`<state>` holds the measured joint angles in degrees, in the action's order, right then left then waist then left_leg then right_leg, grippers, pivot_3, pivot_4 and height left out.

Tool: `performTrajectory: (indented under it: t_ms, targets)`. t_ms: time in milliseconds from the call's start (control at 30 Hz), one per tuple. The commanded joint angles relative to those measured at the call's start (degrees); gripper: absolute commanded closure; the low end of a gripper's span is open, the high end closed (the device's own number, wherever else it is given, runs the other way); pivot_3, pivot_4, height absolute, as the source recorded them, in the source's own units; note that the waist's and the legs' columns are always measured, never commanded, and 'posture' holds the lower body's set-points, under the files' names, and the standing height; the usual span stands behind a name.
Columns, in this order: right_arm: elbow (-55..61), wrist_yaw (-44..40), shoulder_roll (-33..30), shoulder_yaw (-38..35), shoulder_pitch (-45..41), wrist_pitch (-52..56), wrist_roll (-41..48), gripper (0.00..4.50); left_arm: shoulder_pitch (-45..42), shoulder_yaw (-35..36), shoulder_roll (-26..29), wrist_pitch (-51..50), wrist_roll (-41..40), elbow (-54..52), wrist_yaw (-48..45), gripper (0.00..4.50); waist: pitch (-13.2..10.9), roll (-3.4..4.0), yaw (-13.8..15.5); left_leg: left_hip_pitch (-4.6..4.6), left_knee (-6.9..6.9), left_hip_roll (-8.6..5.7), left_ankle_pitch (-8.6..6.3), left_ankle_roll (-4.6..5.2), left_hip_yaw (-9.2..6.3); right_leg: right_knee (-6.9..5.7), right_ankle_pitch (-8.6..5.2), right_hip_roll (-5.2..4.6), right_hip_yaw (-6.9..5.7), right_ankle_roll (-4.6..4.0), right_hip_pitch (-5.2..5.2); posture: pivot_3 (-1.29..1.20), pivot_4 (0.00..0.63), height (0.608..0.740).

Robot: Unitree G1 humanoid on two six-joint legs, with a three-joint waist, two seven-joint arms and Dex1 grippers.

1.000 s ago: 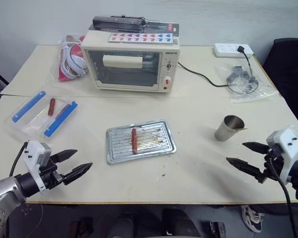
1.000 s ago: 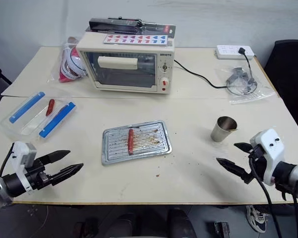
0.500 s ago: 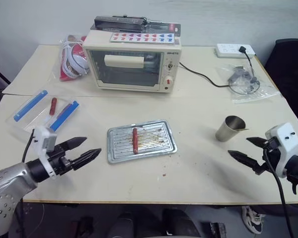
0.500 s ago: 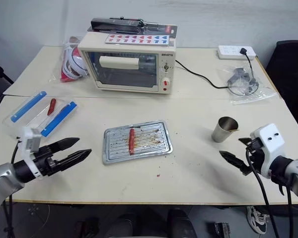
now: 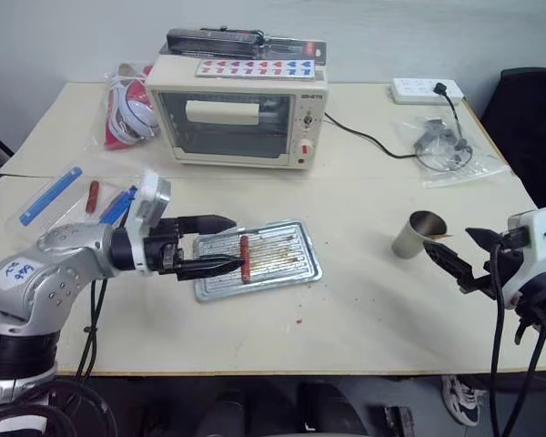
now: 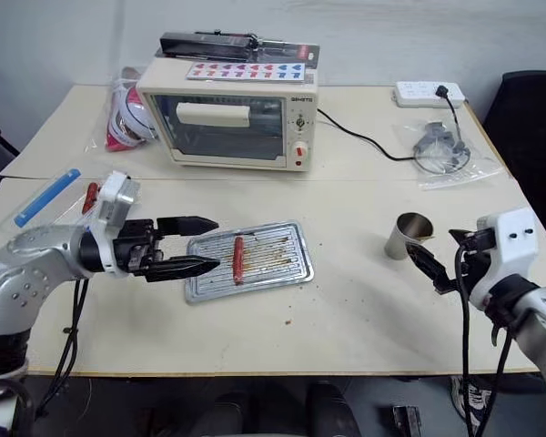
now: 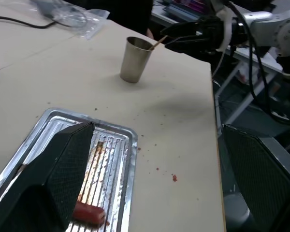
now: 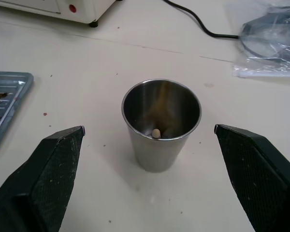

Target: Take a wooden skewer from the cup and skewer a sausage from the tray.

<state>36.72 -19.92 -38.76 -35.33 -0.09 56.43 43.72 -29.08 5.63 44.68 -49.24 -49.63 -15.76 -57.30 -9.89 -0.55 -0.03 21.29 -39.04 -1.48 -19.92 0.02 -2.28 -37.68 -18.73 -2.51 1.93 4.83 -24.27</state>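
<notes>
You see one red sausage [image 5: 245,258] lying crosswise across the ribbed silver tray [image 5: 291,264]; one pale wooden skewer [image 8: 156,133] leans in the single steel cup [image 5: 417,234]; both claws, left [image 5: 220,245] and right [image 5: 450,256], gape wide, empty.

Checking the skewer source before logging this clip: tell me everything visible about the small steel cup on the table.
The small dull-silver steel cup stands upright on the pale table, right of the ribbed metal tray and apart from it. It is handleless, slightly wider at the rim, with a shiny inside. One thin tan wooden skewer leans inside, its tip poking over the rim. The open right gripper faces it closely without touching.
</notes>
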Motion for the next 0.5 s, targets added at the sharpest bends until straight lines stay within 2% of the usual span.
performTrajectory:
  t_ms: [33, 133, 167, 400, 500]
  targets:
    - [1.39, 2.58, 1.37, 1.26, -1.43, -1.21, -0.12, 0.00, -6.16, -5.14, -3.69, 1.76, 1.56, 2.00, -2.82, 0.02, 0.00, 0.00, -0.01, 0.00, 0.00, 0.00, 0.00, 0.00, 0.00, -0.01, 0.00, 0.00, 0.01, 0.00, 0.00, 0.00, 0.150, 0.740]
    - [0.64, 2.90, 2.21, 3.67, -1.55, -3.16, -1.65, 0.00, -8.96, -7.49, -6.22, 1.96, 2.39, 3.07, -3.66, 0.02, 0.00, 0.00, 0.02, 0.02, -0.06, -0.02, 0.00, 0.01, 0.01, -0.04, 0.00, 0.01, 0.01, 0.00, -0.01, 0.00, 0.150, 0.740]
    - [0.42, 3.52, 2.84, 4.33, -1.95, -3.68, -1.96, 0.38, -9.30, -8.29, -6.34, 2.53, 3.25, 3.41, -4.50, 0.00, 0.00, 0.00, -0.01, 0.03, -0.06, -0.03, 0.00, 0.01, 0.03, -0.05, 0.00, 0.01, 0.03, 0.01, -0.02, 0.00, 0.150, 0.740]
    - [-0.73, 4.87, 4.37, 8.18, -2.42, -6.86, -5.17, 2.01, -11.13, -9.86, -8.22, 4.60, 5.74, 5.07, -5.94, 0.00, 0.00, 0.00, -0.11, 0.06, -0.05, -0.02, 0.02, -0.02, 0.02, -0.14, 0.00, 0.09, 0.15, 0.01, -0.19, 0.00, 0.150, 0.740]
    - [-1.53, 5.48, 5.41, 8.30, -2.86, -7.81, -5.54, 2.01, -11.33, -10.32, -9.00, 5.28, 6.55, 5.00, -5.99, 0.00, 0.00, 0.00, -0.04, 0.07, -0.06, -0.03, 0.02, -0.02, 0.03, -0.15, 0.00, 0.07, 0.16, 0.01, -0.19, 0.00, 0.150, 0.740]
